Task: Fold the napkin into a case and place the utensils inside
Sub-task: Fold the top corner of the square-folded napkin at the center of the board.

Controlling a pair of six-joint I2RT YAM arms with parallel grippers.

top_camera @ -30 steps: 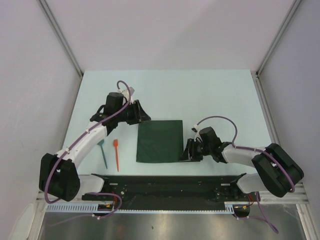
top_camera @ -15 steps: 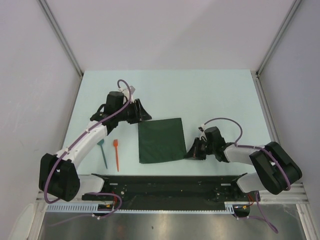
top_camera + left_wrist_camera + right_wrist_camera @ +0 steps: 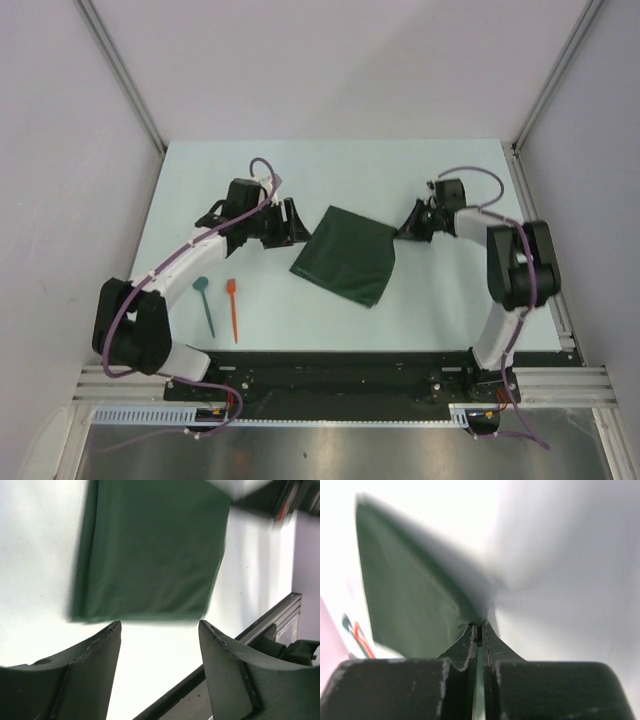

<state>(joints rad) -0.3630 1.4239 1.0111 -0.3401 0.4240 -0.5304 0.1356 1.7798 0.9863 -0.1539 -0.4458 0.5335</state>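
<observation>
**Figure.** We show the napkin (image 3: 345, 258) lying askew at mid-table, with one corner pointing toward the near edge. The right end effector (image 3: 412, 222) is clamped on the napkin's right corner. In its wrist view we see a sliver of green cloth between the closed fingers. The left end effector (image 3: 291, 222) stands with its fingers apart near the napkin's left edge, touching nothing. The utensils (image 3: 233, 312), one teal and one orange, lie side by side on the table (image 3: 450, 300), well apart from the cloth and to its left.

We judge the pinch to be the weak point. So little cloth is caught that a pull could slip it free, or lift one layer only and spoil the fold. A left closure short of the edge would grasp nothing. A low sweep of the left arm could scatter the utensils.
</observation>
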